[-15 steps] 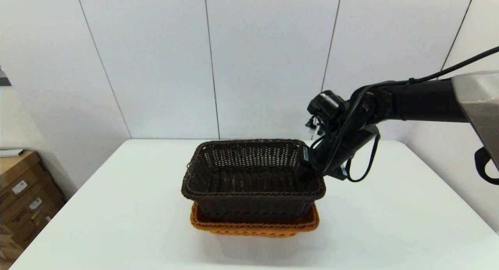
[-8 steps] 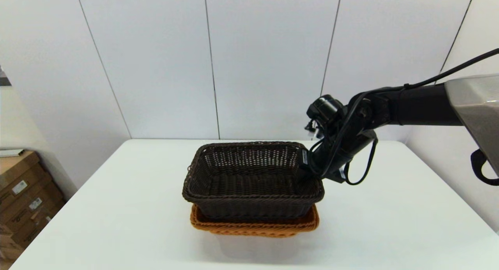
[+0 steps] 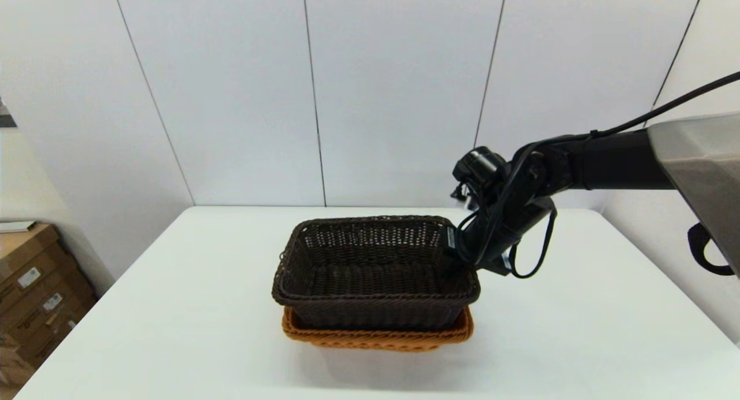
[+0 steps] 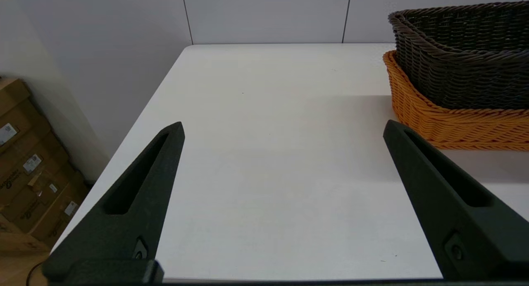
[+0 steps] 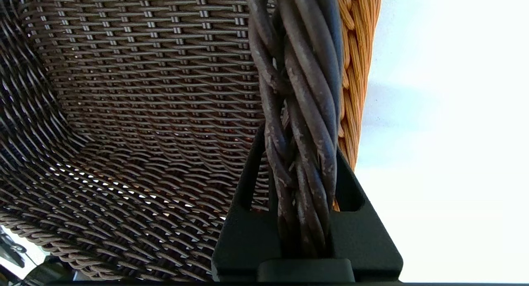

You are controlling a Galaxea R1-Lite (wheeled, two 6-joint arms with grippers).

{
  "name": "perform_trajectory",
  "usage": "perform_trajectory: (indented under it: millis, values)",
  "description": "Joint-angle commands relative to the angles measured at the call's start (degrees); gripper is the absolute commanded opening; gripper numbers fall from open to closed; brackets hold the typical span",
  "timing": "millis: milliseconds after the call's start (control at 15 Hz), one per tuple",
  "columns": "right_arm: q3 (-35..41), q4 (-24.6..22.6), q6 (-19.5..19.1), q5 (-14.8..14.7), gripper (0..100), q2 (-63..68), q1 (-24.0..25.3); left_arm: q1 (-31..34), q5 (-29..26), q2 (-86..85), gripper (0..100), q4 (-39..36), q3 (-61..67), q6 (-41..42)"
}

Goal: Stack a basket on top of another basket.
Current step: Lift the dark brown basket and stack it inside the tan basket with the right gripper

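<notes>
Head view, nearest first: orange-tan rectangular woven wicker basket point(image 3: 378, 335) sits flat on the white counter point(image 3: 173, 330), only its braided front rim and a strip of wall showing. Dark brown, almost black rectangular wicker basket point(image 3: 374, 273) is nested into it. Compared with a second ago the dark basket's far edge has dropped: then it was tipped, far rim riding high; half a second ago lower; now the rim reads close to level and sits deeper in the orange one. Judgement: stacking is all but complete, with release and withdrawal left.

Right hand point(image 3: 454, 247) is at the dark basket's right rim, toward the far corner. Right wrist view confirms the grip: both black fingers point(image 5: 244, 232) closed on the thick braided rim, one inside the wall, one outside, orange weave just beyond. Whether the dark basket has fully bottomed out cannot be told from here.

Left wrist view: left hand point(image 4: 283, 129) parked well above bare counter on the robot's left, fingers spread wide, holding nothing, baskets well off to its side.

Materials: both baskets are stiff woven strands, tapered walls, rope-like twisted rims. Dark one has open-weave sides, light showing through gaps; scuffed pale flecks on its braid. Orange one is tighter, ribbed. Counter is smooth and matt. Beyond, pale wall panels point(image 3: 393, 88); cardboard boxes point(image 3: 34, 284) on the left.
</notes>
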Motion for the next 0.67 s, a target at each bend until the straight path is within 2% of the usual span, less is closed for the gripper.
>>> perform_trajectory:
  millis: [67,400,467,667]
  values:
    - [0.08,0.27,0.2,0.1,0,0.09,0.03,0.0,-0.03,-0.01,100,-0.06,0.0,-0.02]
    - [0.08,0.36,0.2,0.1,0,0.0,0.03,0.0,-0.03,-0.01,100,0.03,0.0,-0.02]
    - [0.08,0.36,0.2,0.1,100,0.0,0.03,0.0,0.06,-0.01,100,-0.06,0.0,-0.02]
    - [0.08,0.36,0.2,0.1,100,-0.09,0.03,0.0,0.06,-0.01,100,0.03,0.0,-0.02]
